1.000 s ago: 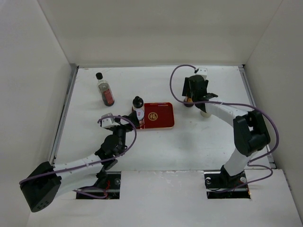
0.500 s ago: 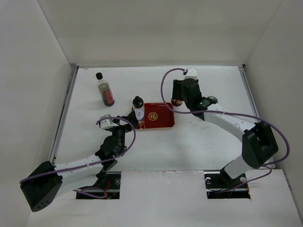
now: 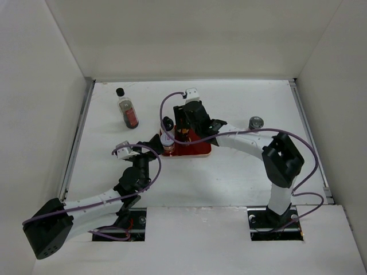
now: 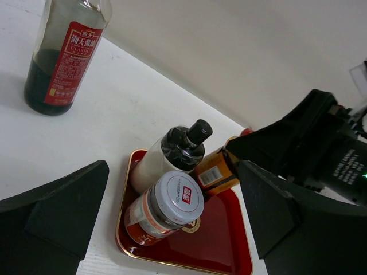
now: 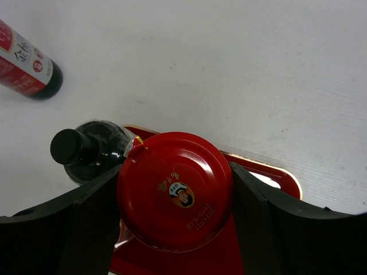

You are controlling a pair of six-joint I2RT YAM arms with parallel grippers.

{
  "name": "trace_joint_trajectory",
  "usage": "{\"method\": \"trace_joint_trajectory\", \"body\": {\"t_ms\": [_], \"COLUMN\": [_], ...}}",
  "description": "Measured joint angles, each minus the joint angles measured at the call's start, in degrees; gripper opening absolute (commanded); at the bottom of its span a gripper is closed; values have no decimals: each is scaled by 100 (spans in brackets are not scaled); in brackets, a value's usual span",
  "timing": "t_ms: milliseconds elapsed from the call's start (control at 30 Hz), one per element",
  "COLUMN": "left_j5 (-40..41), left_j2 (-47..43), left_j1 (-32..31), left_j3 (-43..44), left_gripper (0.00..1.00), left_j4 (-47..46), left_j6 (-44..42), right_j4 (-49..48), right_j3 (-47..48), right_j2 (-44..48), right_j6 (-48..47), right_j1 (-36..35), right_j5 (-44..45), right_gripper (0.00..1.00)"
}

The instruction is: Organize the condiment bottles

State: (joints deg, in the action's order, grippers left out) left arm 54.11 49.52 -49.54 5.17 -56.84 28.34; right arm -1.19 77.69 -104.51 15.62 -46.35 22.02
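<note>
Presently the red-capped brown jar [image 5: 174, 189] is gripped by the right jaws, one on each side of it below the cap, and it is held over the far part of the red tray [image 4: 221, 240]. Whether its base touches the tray cannot be told. In the left wrist view the jar is seen leaning and close against the short black-capped bottle [image 4: 172, 154], which stands on the tray with a grey-lidded shaker [image 4: 172, 197] just in front of it. The left jaws are spread wide with nothing between them, and are aimed at the near left corner of the tray. The tall bottle of dark liquid [image 3: 127, 109] stands on the surface [image 3: 241, 172] at the far left, well apart from the tray, and a second grey-lidded shaker [image 3: 255, 122] stands off to the right. The step in hand is judged to be the setting down of the jar. It is advised that the jar be brought upright before release, lowered onto bare tray to the right of the black-capped bottle, and freed only once it is seated flat. The jaws should be opened slowly and lifted straight up, as a sideways exit risks toppling the neighbouring bottle.
</note>
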Motion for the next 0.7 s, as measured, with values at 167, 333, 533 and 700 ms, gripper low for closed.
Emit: {"method": "trace_joint_trajectory", "body": {"t_ms": [167, 333, 533, 700], "left_j5": [33, 39, 39, 35], "left_j2": [0, -2, -2, 20], "left_j1": [-4, -7, -7, -9], "left_j3": [-24, -31, -31, -31], "left_gripper": [100, 100, 100, 100], "left_j4": [-4, -2, -2, 0], "left_j6": [2, 7, 22, 35], "right_j4": [28, 48, -308, -387], "right_j3": [70, 68, -2, -785], "right_j2": [-282, -299, -107, 966], "right_j6": [-46, -90, -63, 44], "right_j1": [-24, -24, -24, 103], "right_j5": [94, 286, 437, 555], "right_gripper": [58, 88, 96, 99]}}
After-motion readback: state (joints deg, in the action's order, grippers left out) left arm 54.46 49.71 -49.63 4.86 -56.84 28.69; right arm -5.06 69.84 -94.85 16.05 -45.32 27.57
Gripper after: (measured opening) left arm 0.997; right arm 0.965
